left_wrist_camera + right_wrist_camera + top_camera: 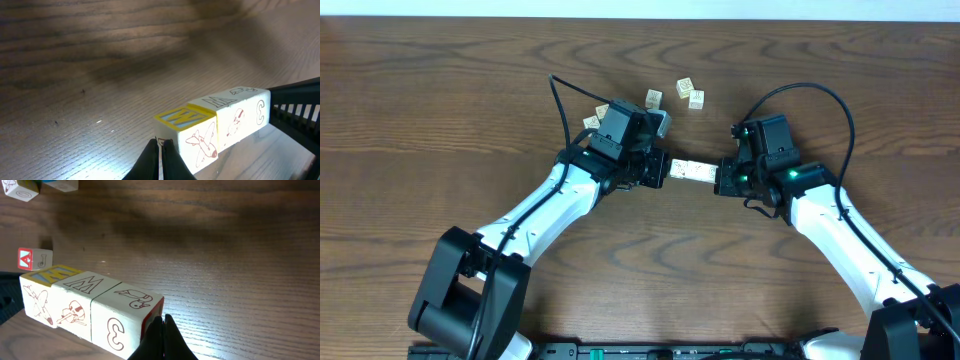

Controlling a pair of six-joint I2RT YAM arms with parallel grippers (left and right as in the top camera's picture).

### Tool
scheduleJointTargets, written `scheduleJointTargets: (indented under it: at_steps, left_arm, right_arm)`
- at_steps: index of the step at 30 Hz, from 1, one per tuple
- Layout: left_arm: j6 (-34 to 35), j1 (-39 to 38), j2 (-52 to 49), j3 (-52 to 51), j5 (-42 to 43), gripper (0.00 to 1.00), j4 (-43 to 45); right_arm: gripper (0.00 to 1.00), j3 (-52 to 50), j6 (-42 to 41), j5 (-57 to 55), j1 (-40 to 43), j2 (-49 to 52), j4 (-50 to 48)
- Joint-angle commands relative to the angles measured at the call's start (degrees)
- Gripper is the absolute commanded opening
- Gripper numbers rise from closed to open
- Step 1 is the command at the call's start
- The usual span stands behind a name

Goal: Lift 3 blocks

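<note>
so, your three blocks (690, 169) sit in one row, squeezed end to end between the left fingers (149, 162) and right fingers (172, 342), both pairs clenched shut on nothing. the row has cleared the bench (440, 90); it is lifted.

Site type: robotics lab, bench-top manipulation station. Evidence:
- left arm (535, 212) and right arm (850, 240), white-and-black, jointed, based at near edge of dark wood-grain bench (420, 80)
- exposed black cable (820, 92)
- green indicator lights (752, 180) lit
- toy letter blocks (692, 170) between arms
- plain pale wall (640, 8) behind
</note>
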State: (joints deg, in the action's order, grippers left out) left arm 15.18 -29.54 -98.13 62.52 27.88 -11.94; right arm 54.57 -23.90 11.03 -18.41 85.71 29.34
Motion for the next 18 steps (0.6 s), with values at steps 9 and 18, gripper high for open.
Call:
scheduleJointTargets:
  at_steps: [9,18]
  left_arm:
    - [0.3,-3.0,0.9,2.6,10.3,0.07,1.5]
    - [0.3,-3.0,0.9,2.7,10.3,0.07,1.6]
  right_arm:
    - [0.01,3.6,0.2,16.7,-3.1,-1.9,-1.9]
    - [0.01,4.5,0.2,16.7,-3.1,-1.9,-1.6]
